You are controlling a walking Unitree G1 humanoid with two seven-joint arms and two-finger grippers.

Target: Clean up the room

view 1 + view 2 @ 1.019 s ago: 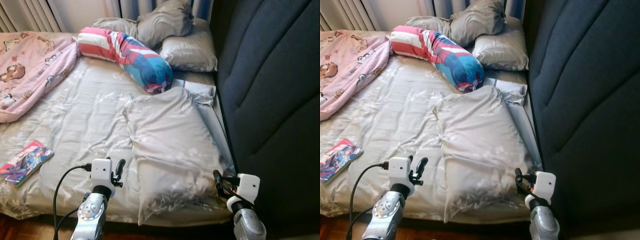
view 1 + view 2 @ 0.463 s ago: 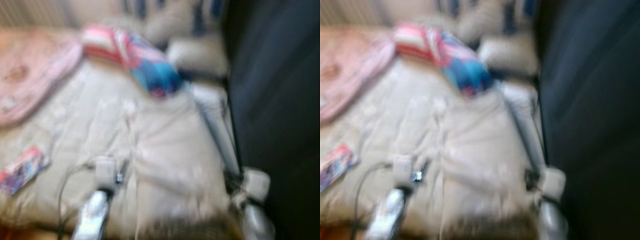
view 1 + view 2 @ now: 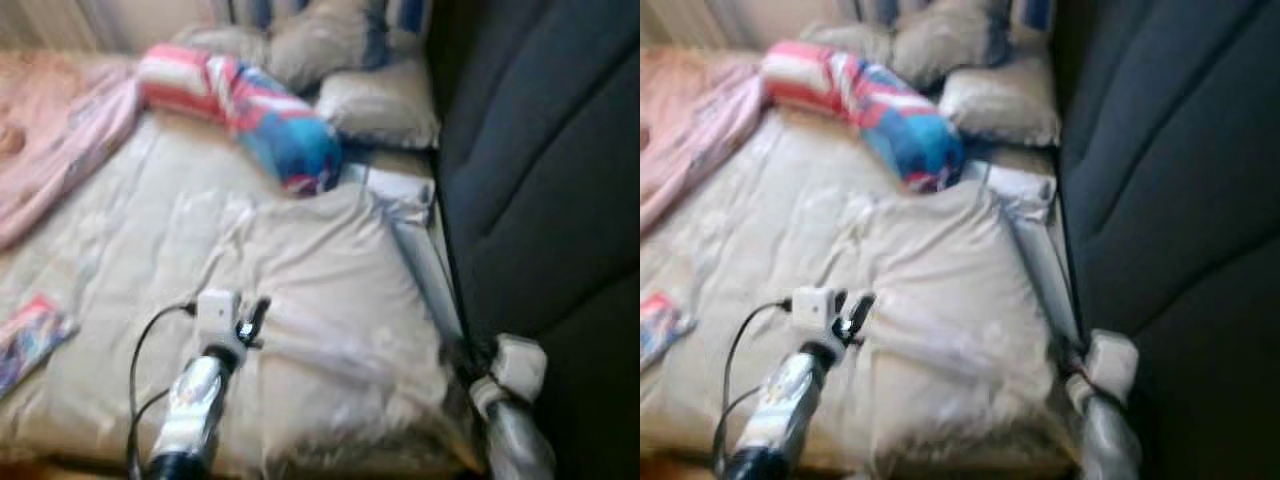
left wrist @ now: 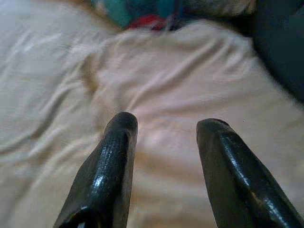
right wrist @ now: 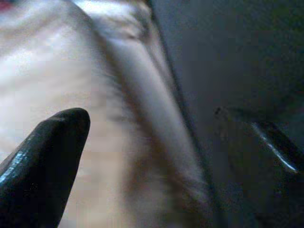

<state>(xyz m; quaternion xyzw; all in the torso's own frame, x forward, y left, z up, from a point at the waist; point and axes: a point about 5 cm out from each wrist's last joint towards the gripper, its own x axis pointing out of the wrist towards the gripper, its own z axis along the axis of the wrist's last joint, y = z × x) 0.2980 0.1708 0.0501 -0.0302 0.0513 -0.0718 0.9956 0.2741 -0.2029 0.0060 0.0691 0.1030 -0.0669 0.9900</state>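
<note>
**Claws closing in on the loose pillow**

While the robot leans in over the bed, the big grey pillow lies flat on the near part of the sheet, hard by the dark headboard at three o'clock. It looks like the thing being tidied. The whole view has shifted and gone soft since a second ago, so the head has moved; the pillow itself seems to lie as it did. The left claw has come up and forward and now sits over the pillow's near left edge, fingers spread with cloth showing between them, holding nothing. The right claw is at the pillow's right edge, in the gap beside the headboard, its fingers also wide apart and empty.

Out at twelve o'clock lie a striped bolster and more grey pillows; at ten o'clock a pink blanket; at eight o'clock a colourful book.

I judge the grasp has not begun; both arms are placed to take the pillow from either side.
</note>
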